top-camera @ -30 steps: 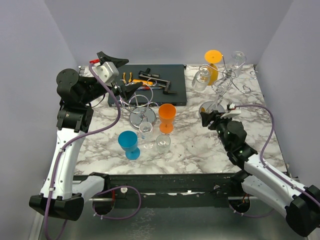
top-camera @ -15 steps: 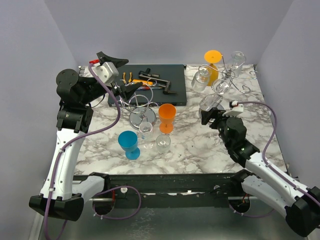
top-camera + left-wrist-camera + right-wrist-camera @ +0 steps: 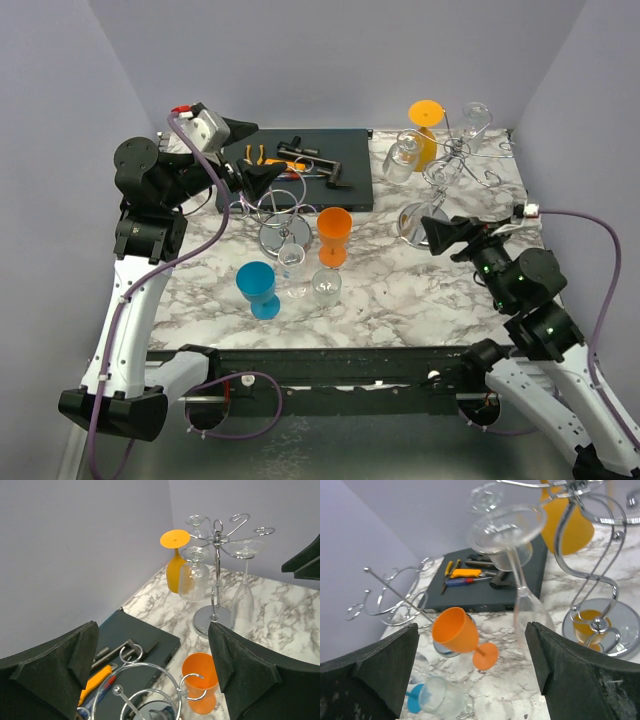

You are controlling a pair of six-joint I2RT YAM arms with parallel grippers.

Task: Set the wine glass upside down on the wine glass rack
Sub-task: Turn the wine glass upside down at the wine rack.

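The glass (image 3: 530, 611) is hung upside down on the rack (image 3: 217, 565). Its foot is caught flat over one wire arm, the stem is dropped through the slot & the bowl is down beside the rack's base, so it's carried by the foot alone w/o any grip. Whether the rim clears the table (image 3: 400, 290) can't be told. The R claw (image 3: 438, 233) is spread wide w/ nothing held. It is pointed at the glass but set apart from it, a pose judged to suit backing off w/o knocking the stem. The L claw (image 3: 250, 150) is likewise held wide open & empty above a 2nd rack (image 3: 275, 205) by the tool tray (image 3: 300, 170), prob. parked out of the R arm's way. Other glasses, an orange one (image 3: 426, 130) incl., are hung on the far arms of the same rack, so the near arm is judged to have been the handiest free slot. The task is judged done or nearly so. Only a check that the foot is fully seated is thought to be left.
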